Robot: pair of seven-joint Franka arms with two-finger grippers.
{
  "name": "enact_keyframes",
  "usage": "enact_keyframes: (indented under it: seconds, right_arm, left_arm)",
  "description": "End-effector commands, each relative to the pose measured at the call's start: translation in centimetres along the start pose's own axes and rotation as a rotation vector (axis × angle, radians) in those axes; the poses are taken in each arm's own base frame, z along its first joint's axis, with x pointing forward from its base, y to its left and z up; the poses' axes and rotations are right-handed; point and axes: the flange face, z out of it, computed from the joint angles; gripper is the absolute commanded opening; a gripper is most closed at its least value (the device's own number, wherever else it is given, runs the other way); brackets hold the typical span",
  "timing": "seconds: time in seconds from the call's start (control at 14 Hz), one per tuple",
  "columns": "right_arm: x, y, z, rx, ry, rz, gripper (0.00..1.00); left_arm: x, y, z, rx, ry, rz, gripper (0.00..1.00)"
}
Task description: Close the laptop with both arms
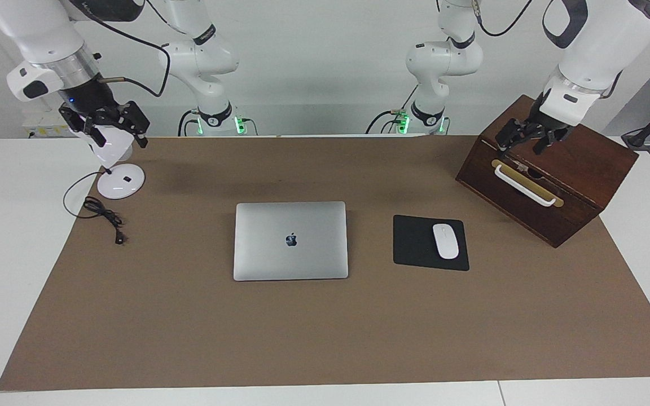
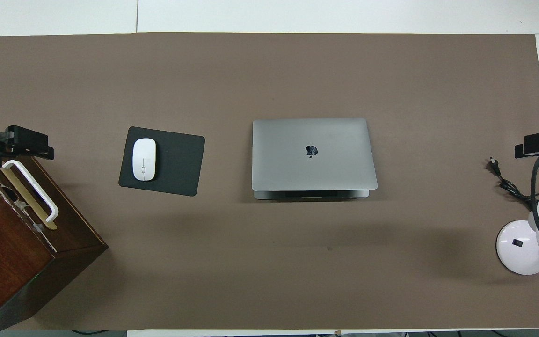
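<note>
The silver-grey laptop [image 1: 290, 241] lies in the middle of the brown mat, its lid with the dark apple logo facing up. In the overhead view the laptop [image 2: 314, 154] shows its lid nearly down, with a thin strip of the base showing under the edge nearer the robots. My right gripper [image 1: 119, 138] hangs open and empty over the white lamp at the right arm's end of the table. My left gripper [image 1: 522, 148] hangs open and empty over the wooden box at the left arm's end. Both are well apart from the laptop.
A black mouse pad [image 1: 415, 243] with a white mouse [image 1: 446, 241] lies beside the laptop toward the left arm's end. A dark wooden box [image 1: 579, 163] with a white handle [image 1: 525, 186] stands there. A white desk lamp [image 1: 121, 181] and its black cable [image 1: 102, 217] sit toward the right arm's end.
</note>
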Motion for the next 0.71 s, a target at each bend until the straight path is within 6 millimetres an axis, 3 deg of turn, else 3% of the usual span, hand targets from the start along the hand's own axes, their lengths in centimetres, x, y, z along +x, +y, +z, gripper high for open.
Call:
enact_keyframes:
  seconds: [0.0, 0.64]
  right_arm:
    - [-0.3, 0.3, 0.1, -0.017, 0.014, 0.022, 1.00]
    - [-0.2, 1.4, 0.1, -0.017, 0.017, 0.042, 1.00]
  left_arm:
    - [-0.2, -0.4, -0.6, 0.024, -0.033, 0.005, 1.00]
    - [-0.1, -0.3, -0.6, 0.025, -0.036, 0.006, 1.00]
